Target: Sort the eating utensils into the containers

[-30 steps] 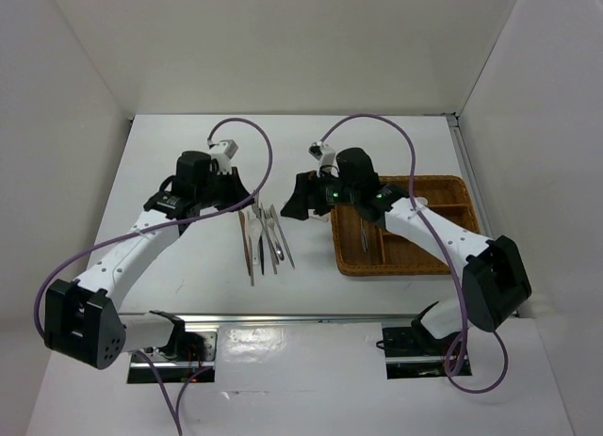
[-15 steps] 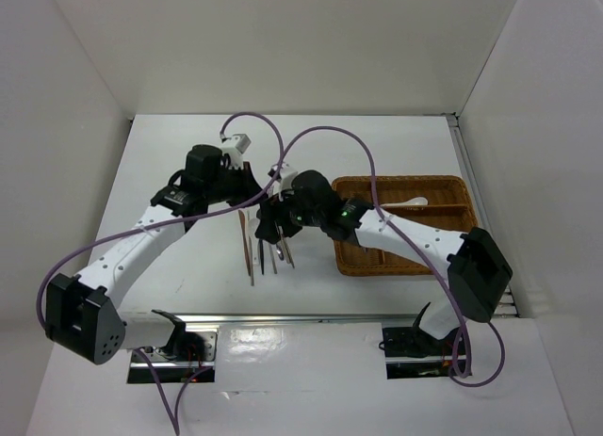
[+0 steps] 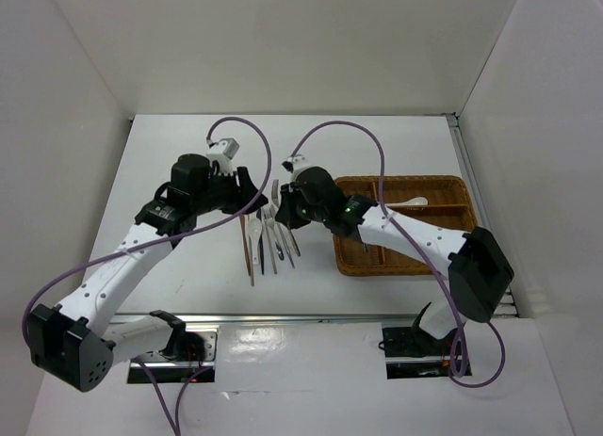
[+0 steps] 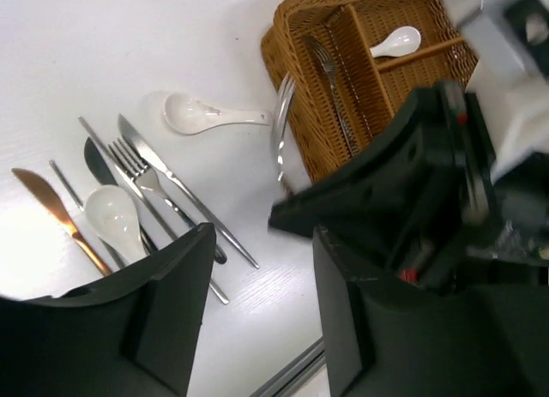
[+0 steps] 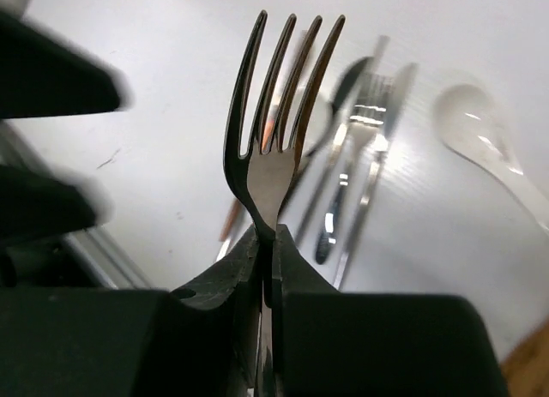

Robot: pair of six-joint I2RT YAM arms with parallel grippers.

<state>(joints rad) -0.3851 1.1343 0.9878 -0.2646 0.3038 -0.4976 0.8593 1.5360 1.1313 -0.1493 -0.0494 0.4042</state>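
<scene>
My right gripper is shut on the handle of a silver fork, which stands tines up above the utensil pile. The same fork shows as a curved silver strip in the left wrist view. Several utensils lie on the white table: a fork, slim knives, a copper-coloured knife and two white ceramic spoons. My left gripper hangs open and empty just left of the pile. The wicker tray holds a fork and a white spoon.
The tray stands right of the pile, close to my right arm's forearm. The two wrists are near each other over the pile. White walls enclose the table at back and sides; a metal rail runs along the near edge.
My right gripper came down a little by the pile and shut on a fork. My left gripper went from shut to open and rose slightly.
</scene>
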